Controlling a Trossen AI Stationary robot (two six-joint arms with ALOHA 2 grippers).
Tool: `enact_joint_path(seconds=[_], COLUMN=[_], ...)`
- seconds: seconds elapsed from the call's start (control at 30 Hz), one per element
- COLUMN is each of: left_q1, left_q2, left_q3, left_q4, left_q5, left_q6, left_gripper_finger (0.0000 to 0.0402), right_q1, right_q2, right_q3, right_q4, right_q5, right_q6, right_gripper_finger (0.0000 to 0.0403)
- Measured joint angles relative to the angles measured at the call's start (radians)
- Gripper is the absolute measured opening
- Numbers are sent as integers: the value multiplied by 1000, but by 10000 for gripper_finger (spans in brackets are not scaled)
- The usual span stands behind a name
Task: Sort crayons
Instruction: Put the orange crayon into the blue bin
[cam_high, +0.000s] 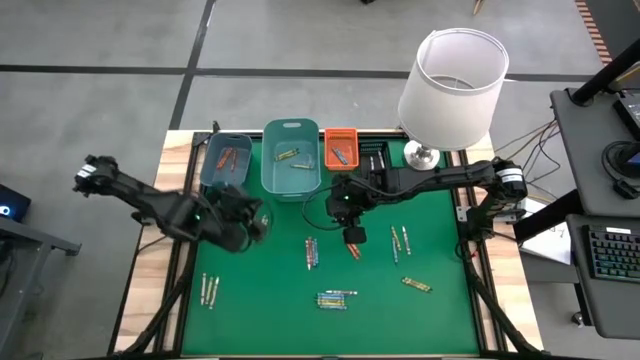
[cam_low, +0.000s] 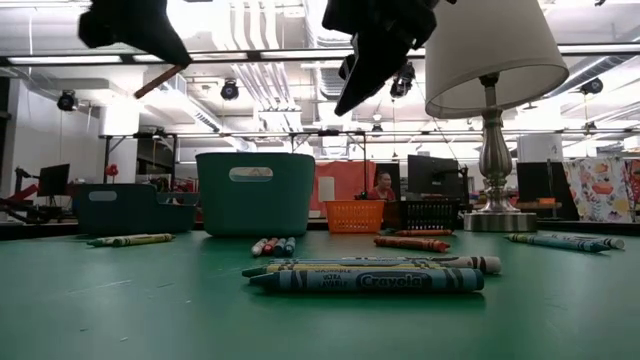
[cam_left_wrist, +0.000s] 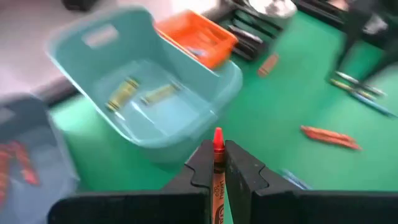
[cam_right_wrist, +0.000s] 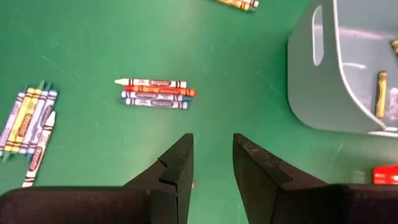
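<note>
Left pincer (cam_left_wrist: 217, 167) is clamped on a red crayon (cam_left_wrist: 217, 171), tip poking out past the fingers, held above the green worktop (cam_high: 420, 320) just short of the bins. Your right pincer (cam_right_wrist: 211, 165) hangs over mid-worktop with jaws apart and nothing between them.

Step in hand looks like the carry: red crayon picked, not yet dropped. The dark teal bin (cam_high: 226, 158) at the left already holds red ones, the taller teal bin (cam_high: 291, 158) holds yellow-green, and the orange bin (cam_high: 340, 147) sits beside that. So you'd want to swing the left arm over the dark teal bin, then release.

Loose crayons (cam_high: 336, 299) lie scattered in small clusters across the mat. Lamp (cam_high: 452, 80) stands at the far right corner. Behind: open workshop, monitors, a person seated far off.
</note>
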Motion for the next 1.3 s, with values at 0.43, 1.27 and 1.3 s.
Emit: enact_joint_path(seconds=[0.43, 1.27, 1.3], left_q1=[406, 1043, 1051], left_q2=[-84, 176, 191], left_q3=[-7, -27, -27], left_q4=[-137, -107, -105], left_q5=[-55, -61, -61], left_q6=[268, 753, 772], left_gripper_finger=[0, 0, 0], right_q1=[6, 6, 6], right_q2=[0, 0, 0], right_q3=[-101, -101, -101], right_q4=[165, 234, 234], right_q5=[0, 0, 1], right_q6=[-20, 0, 4], right_gripper_finger=[100, 100, 100])
